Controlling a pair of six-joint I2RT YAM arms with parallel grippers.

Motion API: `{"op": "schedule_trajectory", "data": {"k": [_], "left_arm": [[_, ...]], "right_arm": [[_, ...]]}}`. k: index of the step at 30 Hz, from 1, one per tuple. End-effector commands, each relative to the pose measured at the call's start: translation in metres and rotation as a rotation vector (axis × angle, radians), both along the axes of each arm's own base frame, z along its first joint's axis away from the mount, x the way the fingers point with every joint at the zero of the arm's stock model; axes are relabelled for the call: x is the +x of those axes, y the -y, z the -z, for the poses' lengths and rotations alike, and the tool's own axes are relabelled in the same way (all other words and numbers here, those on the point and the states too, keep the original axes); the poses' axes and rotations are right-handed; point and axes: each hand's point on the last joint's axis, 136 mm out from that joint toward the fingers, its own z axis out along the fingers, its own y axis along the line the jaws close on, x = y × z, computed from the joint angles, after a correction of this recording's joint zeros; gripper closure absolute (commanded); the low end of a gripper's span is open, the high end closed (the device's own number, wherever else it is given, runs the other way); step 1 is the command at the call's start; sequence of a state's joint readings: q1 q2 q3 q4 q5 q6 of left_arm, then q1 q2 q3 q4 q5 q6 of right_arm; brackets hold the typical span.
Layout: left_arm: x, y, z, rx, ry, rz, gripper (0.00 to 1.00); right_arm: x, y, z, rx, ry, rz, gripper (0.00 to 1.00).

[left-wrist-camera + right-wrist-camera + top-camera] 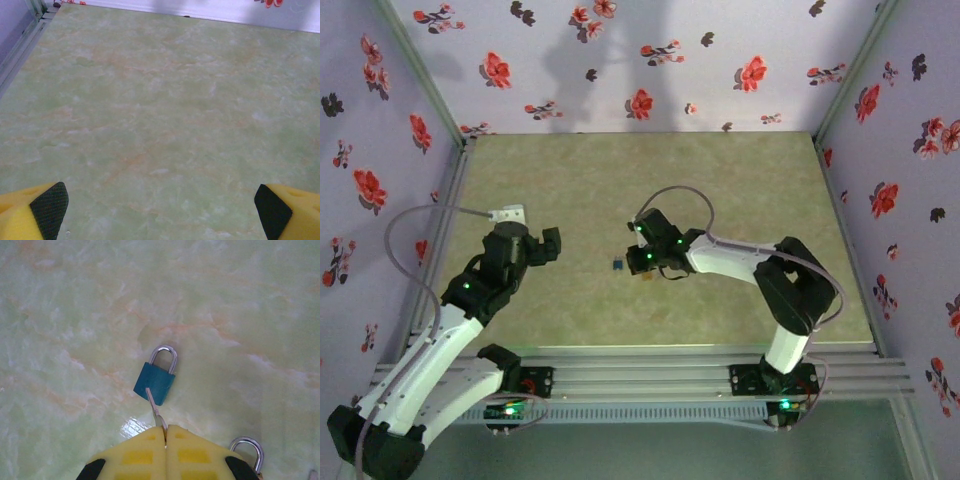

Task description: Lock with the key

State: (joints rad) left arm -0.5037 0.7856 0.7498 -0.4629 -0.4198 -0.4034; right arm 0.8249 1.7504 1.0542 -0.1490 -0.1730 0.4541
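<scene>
From above, we see a small blue padlock [618, 265] lying on the green marbled surface [720, 180]. The right claw [642, 262] sits just beside the padlock, on its right. The left claw [548, 246] hangs well apart from the padlock, on its left.

In the left wrist view, we see bare surface between the two black pads [50, 205], which stand wide apart. This claw is released and grasps nothing.

In the right wrist view, the padlock [156, 382] lies flat, its silver shackle [165, 357] pointing away from the claw. The right claw [165, 430] is clenched on a thin silver key [151, 399]. The key's blade slants up to the padlock's near edge. We cannot tell whether the tip has entered the keyhole. The silver shackle of a second padlock shows near the blue padlock, below and to its right.

We judge the step in hand to be seating the key. The blade looks skewed against the padlock body, so we would square it with the keyhole first. Then we would push slowly — the padlock lies loose and may slide. The free left claw could brace the padlock before any turn.
</scene>
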Motion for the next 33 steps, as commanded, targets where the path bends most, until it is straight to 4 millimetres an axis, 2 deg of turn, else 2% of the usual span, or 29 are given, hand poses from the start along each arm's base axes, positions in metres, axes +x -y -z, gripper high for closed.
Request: {"op": "schedule_trajectory", "data": {"k": [1, 12, 33], "left_arm": [[0.003, -0.007, -0.003, 0.026, 0.029, -0.022, 0.0], [0.003, -0.007, -0.003, 0.025, 0.028, -0.022, 0.0], [0.002, -0.007, -0.001, 0.026, 0.021, -0.024, 0.0]], "right_arm": [[0.0, -0.008, -0.001, 0.01, -0.019, 0.002, 1.0], [0.004, -0.017, 0.01, 0.017, -0.054, 0.012, 1.0], [0.01, -0.009, 0.024, -0.062, -0.066, 0.044, 1.0]]}}
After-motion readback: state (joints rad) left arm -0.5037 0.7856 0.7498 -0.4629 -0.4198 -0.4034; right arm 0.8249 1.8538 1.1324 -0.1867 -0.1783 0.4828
